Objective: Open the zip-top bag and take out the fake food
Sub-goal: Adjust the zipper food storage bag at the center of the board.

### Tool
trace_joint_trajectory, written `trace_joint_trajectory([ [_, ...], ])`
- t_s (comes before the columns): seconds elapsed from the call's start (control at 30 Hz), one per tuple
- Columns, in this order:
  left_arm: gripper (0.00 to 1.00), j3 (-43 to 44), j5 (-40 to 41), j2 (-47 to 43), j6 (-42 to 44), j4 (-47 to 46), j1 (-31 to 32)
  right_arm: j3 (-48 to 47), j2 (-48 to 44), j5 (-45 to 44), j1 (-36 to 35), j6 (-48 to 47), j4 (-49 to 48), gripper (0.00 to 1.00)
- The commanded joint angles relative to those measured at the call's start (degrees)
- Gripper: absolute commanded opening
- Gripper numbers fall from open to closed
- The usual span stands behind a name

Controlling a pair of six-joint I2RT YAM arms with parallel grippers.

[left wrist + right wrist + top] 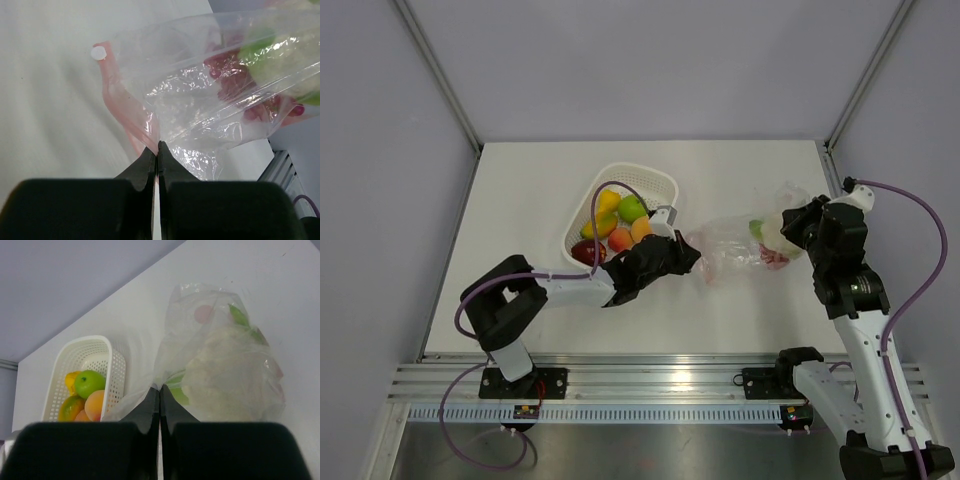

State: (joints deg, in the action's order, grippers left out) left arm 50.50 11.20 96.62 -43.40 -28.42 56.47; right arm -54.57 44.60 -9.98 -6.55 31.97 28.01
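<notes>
The bag (735, 255) sits toward the counter's (520, 220) right edge, stretched between the two tools: the left tool (690, 251) is pressed together on the pink zip strip (117, 100) at the bag's left end, and the right tool (786, 233) is pinching the clear plastic at the opposite end. Inside the bag are a pale leafy piece (220, 385) and a dark red piece (225, 75), while the white basket (660, 185), just left of the bag toward the far edge, holds a green apple (632, 208), a red apple (586, 250) and orange and yellow fruit (608, 203)
</notes>
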Motion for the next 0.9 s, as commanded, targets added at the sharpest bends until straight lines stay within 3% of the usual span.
trace_joint_trajectory([
  [0.0,0.00,1.18,-1.62,3.14,0.59,2.85,-0.48,-7.96,1.87,-0.93,0.48,-0.93,-4.13,0.00],
  [0.07,0.00,1.27,-1.45,2.88,1.21,3.20,-0.39,-8.46,1.12,2.33,0.48,-1.99,-3.56,0.00],
  [0.13,0.00,1.71,-0.84,2.79,1.39,4.86,-0.39,-3.54,-1.26,-2.90,0.48,0.36,-7.43,0.00],
  [0.2,0.00,1.79,-0.48,2.61,1.47,5.13,-0.39,-9.40,2.50,-1.64,0.48,-1.19,-1.15,0.00],
  [0.23,0.00,1.79,-0.48,2.26,1.56,4.96,-0.39,-8.98,2.16,2.20,0.48,-2.16,-3.46,0.00],
  [0.3,0.00,1.53,-0.13,1.30,2.00,5.31,-0.39,-2.58,-3.10,-0.71,0.48,-0.34,-10.05,0.00],
  [0.4,0.00,-1.87,4.17,-3.35,3.49,4.79,-0.31,-9.23,2.06,1.69,0.48,-2.86,-2.72,0.00],
  [0.47,0.00,-3.21,5.41,-4.16,3.50,1.98,-0.31,-7.15,1.55,2.51,0.48,-2.00,-4.62,0.00],
  [0.6,0.00,5.99,1.46,0.50,4.71,15.10,-0.39,-6.95,2.42,1.71,0.48,-0.59,-4.99,0.00],
  [0.67,0.00,5.76,2.76,-3.68,7.61,13.67,0.30,-6.79,3.73,1.72,0.48,-0.41,-4.46,0.00],
  [0.77,0.00,-1.27,6.73,-6.53,6.94,4.88,1.80,-6.60,3.83,1.36,0.48,-0.32,-5.33,0.00],
  [0.83,0.00,1.07,6.03,-2.07,5.96,9.59,1.54,-6.43,2.43,3.73,0.39,-0.06,-7.78,0.00],
  [0.87,0.00,6.66,5.24,0.30,5.43,12.57,1.45,-6.17,1.73,4.78,0.48,0.11,-8.75,0.00],
])
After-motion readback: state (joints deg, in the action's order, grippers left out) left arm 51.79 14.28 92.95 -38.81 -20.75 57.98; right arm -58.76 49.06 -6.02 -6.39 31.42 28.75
